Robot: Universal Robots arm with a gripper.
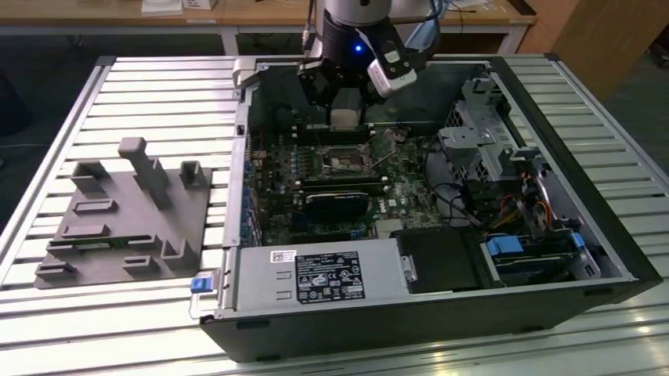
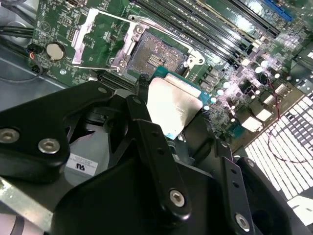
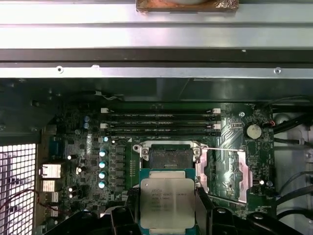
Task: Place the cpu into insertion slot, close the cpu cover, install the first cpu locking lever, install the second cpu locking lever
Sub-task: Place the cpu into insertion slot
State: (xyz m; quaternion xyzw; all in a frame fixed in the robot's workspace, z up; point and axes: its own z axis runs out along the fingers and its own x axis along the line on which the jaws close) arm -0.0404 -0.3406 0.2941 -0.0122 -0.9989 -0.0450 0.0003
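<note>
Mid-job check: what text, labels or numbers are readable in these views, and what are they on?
cpu, held in the tool: several printed lines on its metal top, too blurred to read.
power supply: white sticker and black label, print too small to read.
wrist sticker: a dark mark, not readable.
No text reads clearly enough to quote.

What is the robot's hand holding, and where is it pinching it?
The hand holds the cpu, pinched by two opposite side edges, silver top showing. It is not yet in the insertion slot.
</note>
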